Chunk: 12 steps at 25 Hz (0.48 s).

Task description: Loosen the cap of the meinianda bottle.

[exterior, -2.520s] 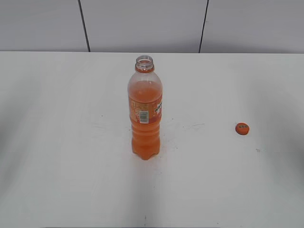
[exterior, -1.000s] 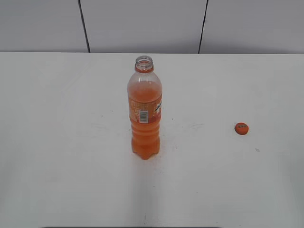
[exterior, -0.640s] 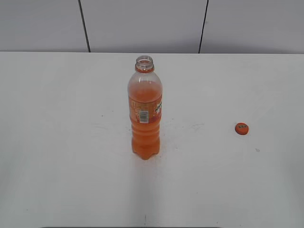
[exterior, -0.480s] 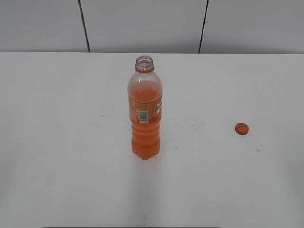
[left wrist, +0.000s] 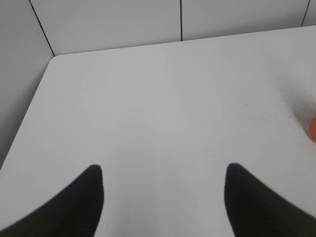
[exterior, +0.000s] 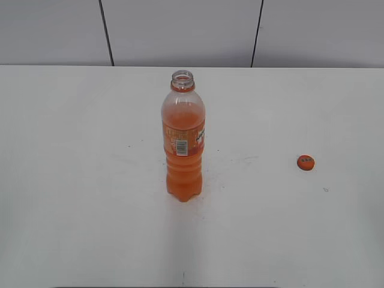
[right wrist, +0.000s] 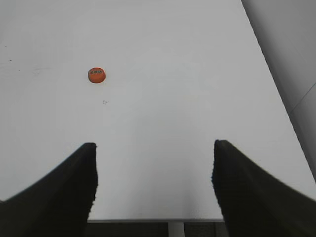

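The meinianda bottle (exterior: 183, 141) stands upright at the middle of the white table, its neck bare and open at the top. An orange sliver of it shows at the right edge of the left wrist view (left wrist: 313, 127). The small orange cap (exterior: 306, 162) lies flat on the table well to the bottle's right, and it also shows in the right wrist view (right wrist: 96, 75). My left gripper (left wrist: 164, 170) is open over bare table with nothing between its fingers. My right gripper (right wrist: 154, 148) is open too, near the table's front edge, short of the cap. Neither gripper shows in the exterior view.
The white table (exterior: 90, 210) ends at a grey panelled wall (exterior: 180, 30) behind. Its left corner and edge (left wrist: 44, 84) show in the left wrist view, its right edge (right wrist: 266, 69) and front edge (right wrist: 158, 218) in the right wrist view.
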Motion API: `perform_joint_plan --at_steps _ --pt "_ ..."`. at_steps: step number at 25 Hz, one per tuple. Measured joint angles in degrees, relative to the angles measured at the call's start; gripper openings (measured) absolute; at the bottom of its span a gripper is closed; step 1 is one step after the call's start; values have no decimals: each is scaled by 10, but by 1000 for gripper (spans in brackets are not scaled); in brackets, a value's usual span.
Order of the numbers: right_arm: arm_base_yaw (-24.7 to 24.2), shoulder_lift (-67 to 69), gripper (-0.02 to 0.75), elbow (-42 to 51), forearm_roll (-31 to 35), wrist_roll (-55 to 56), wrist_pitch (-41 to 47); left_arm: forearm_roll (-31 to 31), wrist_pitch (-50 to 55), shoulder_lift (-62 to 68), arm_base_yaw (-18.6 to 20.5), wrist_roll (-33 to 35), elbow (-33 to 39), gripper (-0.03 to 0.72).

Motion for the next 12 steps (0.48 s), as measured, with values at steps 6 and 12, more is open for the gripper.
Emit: perform_joint_plan --at_steps 6,12 --pt "0 0 544 0 0 0 0 0 0 0 0 0 0 459" --pt "0 0 544 0 0 0 0 0 0 0 0 0 0 446"
